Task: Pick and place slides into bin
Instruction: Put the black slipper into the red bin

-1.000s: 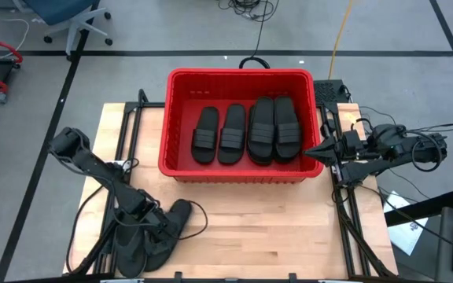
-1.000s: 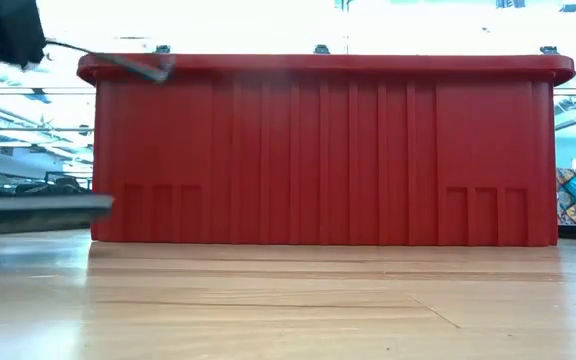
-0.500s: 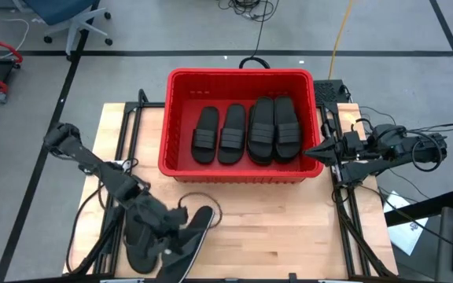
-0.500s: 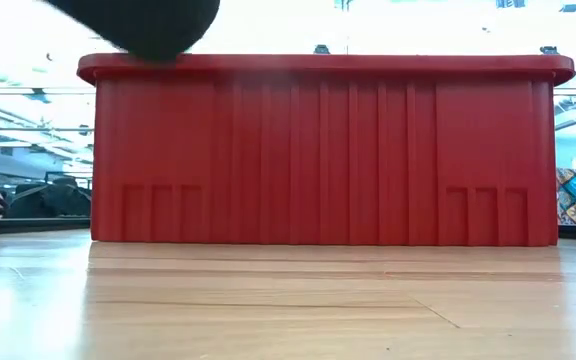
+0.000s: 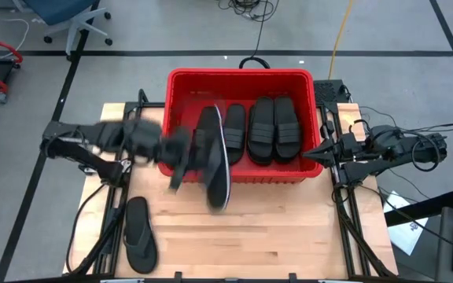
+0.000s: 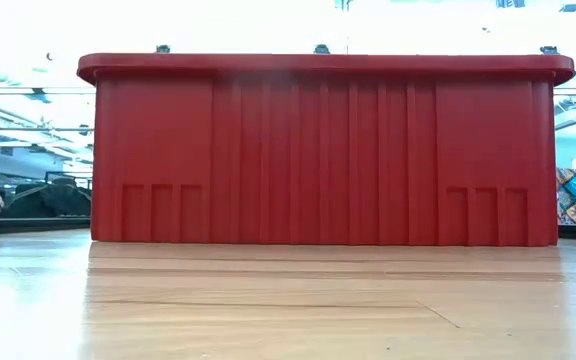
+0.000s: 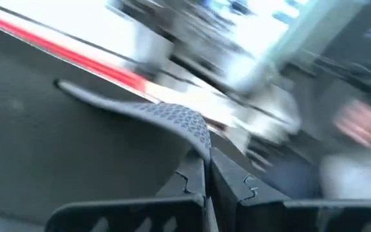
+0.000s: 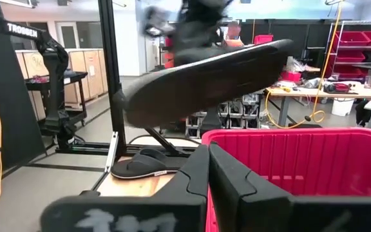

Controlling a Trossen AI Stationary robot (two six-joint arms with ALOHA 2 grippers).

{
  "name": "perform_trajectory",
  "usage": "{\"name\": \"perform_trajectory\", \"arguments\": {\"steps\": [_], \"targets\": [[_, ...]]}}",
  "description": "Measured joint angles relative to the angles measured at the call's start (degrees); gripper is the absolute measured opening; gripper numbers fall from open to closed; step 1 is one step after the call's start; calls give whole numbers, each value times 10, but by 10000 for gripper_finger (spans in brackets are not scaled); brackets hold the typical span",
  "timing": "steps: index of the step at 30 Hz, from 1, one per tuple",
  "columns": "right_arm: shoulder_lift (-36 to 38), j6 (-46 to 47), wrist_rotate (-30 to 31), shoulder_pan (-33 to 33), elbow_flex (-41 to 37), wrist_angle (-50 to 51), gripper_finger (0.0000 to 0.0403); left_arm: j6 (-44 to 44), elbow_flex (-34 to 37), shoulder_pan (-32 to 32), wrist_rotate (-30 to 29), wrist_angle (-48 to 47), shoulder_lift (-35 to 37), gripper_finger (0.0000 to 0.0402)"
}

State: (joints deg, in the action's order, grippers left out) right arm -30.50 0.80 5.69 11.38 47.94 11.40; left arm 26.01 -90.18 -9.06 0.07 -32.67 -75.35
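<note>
From above, we see the red bin (image 5: 241, 79) at the back of the wooden table (image 5: 289, 228), with four dark slides (image 5: 248, 130) lying side by side on its floor. Our left gripper (image 5: 181, 149) is at the bin's front-left wall, pinching a black sandal (image 5: 218, 169) that hangs tilted over that front rim. A thong sandal (image 5: 139, 244) lies on the table well in front of the bin's left corner. Our right gripper (image 5: 314, 150) waits at the bin's right front corner, fingers pressed together. At table height, only the bin's ribbed front wall (image 6: 323, 150) shows. Our left wrist shows fingers (image 7: 195, 187) clamped on textured rubber (image 7: 172, 119). Our right wrist shows the held sandal (image 8: 205, 80) above the bin's rim.
</note>
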Motion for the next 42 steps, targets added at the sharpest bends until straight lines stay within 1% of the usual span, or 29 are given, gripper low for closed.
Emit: {"name": "perform_trajectory", "arguments": {"steps": [3, 4, 6, 8, 11, 13, 16, 17, 19, 22, 25, 28, 33, 39, 42], "targets": [[0, -4, 0, 0, 0, 0, 0, -7, -33, 81, -80, -40, -4, 0], [0, -5, 0, 0, 0, 0, 0, -1, -38, 110, -95, -51, -6, 0], [0, 0, 0, 0, 0, 0, 0, 0, -50, 168, -94, -60, -19, 0], [0, 3, 0, 0, 0, 0, 0, -4, -59, 224, -58, -93, -36, 0], [0, 3, 1, 0, 0, 0, 0, -35, -75, 292, 40, -101, -79, 0], [0, 2, 2, 0, 0, 0, 0, -65, -81, 320, 98, -115, -113, 0], [0, 17, 5, 0, 0, 0, 0, -117, -93, 341, 179, -124, -174, 0], [0, 22, 5, 0, 0, 0, 0, -133, -98, 344, 197, -133, -194, 0], [-1, 29, 6, 0, 0, 0, 0, -160, -109, 350, 216, -150, -233, 0], [-1, 30, 6, 0, 0, 0, 0, -190, -113, 359, 226, -185, -280, 0], [-1, 30, 9, 0, 0, 0, 0, -211, -113, 363, 238, -187, -321, 0], [-1, 30, 35, 0, 0, 0, 0, -224, -113, 362, 251, -181, -346, 0], [0, 31, 63, 0, 0, -7, 0, -236, -113, 362, 256, -165, -373, 0], [-1, 32, 65, 0, 0, -19, 0, -220, -114, 369, 246, -128, -387, 0], [-1, 31, 65, 0, 0, -27, 0, -225, -114, 373, 245, -129, -389, 0]]}}
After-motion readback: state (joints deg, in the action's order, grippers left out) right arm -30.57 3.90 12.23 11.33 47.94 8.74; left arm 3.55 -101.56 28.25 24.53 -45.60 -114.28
